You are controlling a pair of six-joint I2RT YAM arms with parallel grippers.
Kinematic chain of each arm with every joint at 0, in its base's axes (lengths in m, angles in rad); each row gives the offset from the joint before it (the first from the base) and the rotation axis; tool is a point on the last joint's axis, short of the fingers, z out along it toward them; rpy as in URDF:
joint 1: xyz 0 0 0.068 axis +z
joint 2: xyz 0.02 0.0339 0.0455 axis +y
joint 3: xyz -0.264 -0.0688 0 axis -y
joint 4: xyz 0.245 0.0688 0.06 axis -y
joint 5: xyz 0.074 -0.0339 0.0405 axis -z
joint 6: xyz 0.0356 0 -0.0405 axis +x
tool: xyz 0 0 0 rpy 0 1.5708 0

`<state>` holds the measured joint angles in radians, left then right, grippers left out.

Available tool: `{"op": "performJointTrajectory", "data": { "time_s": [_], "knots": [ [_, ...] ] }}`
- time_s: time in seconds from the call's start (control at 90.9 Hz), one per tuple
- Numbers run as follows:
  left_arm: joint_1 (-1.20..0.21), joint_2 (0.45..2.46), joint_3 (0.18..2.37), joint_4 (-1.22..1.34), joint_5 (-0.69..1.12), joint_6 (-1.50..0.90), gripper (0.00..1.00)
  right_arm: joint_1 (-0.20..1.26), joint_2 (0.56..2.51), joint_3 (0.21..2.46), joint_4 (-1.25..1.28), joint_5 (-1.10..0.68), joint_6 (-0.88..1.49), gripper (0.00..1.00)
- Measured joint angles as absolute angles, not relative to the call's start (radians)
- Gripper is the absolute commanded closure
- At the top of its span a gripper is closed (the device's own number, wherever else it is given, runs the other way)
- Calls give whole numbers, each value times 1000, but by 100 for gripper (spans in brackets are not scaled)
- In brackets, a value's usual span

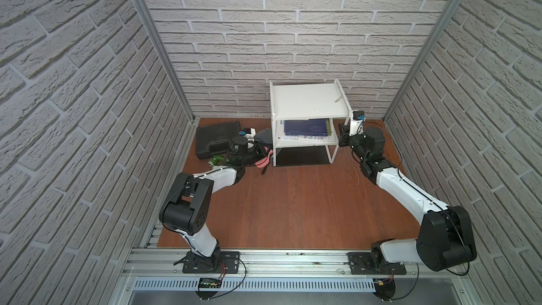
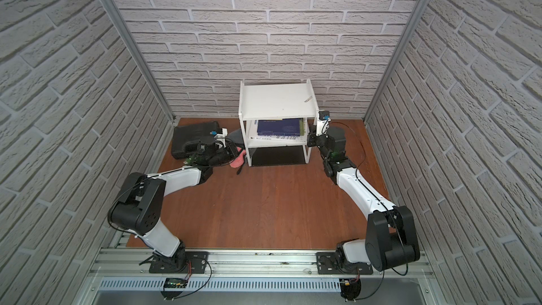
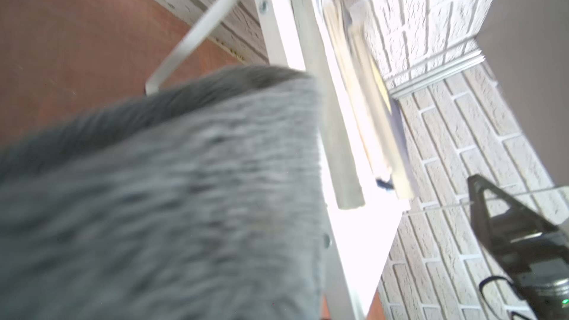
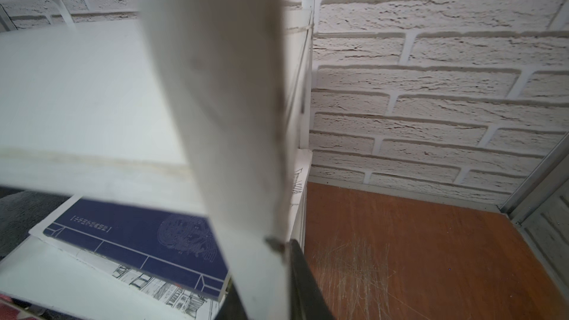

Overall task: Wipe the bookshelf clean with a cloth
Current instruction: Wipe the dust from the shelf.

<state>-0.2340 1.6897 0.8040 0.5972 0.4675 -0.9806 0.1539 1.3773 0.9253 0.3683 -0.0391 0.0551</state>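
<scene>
The bookshelf (image 1: 308, 104) stands against the back wall, books (image 1: 305, 130) on its middle shelf, case (image 1: 215, 139) to its left.

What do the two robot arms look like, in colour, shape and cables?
In both top views, the left arm and right arm have white rounded links, bulky black joints and thin black cables along them. Each stands on a black base plate. The wrists end in black parts.

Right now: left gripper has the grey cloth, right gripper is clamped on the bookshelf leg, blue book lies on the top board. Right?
Book is wrong: the blue book lies on the middle shelf of the bookshelf, under the top board, as both top views show. The left gripper has the grey cloth, right gripper is clamped on the leg.
</scene>
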Motion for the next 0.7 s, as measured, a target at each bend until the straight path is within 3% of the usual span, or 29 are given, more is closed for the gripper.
{"op": "performJointTrajectory", "data": {
  "time_s": [0.044,0.286,0.407,0.561,0.704],
  "knots": [
    [-238,1727,784,624,470,-1000,100,152,1379,925,371,-46,54,97],
    [-197,1866,761,617,491,-1049,100,153,1380,926,371,-53,48,97],
    [-137,1879,908,478,508,-980,100,153,1383,932,363,-53,48,97],
    [-112,2053,1245,394,546,-910,100,153,1387,940,354,-57,51,97],
    [-152,2178,1303,390,568,-912,100,152,1387,940,354,-63,56,97]
  ]
}}
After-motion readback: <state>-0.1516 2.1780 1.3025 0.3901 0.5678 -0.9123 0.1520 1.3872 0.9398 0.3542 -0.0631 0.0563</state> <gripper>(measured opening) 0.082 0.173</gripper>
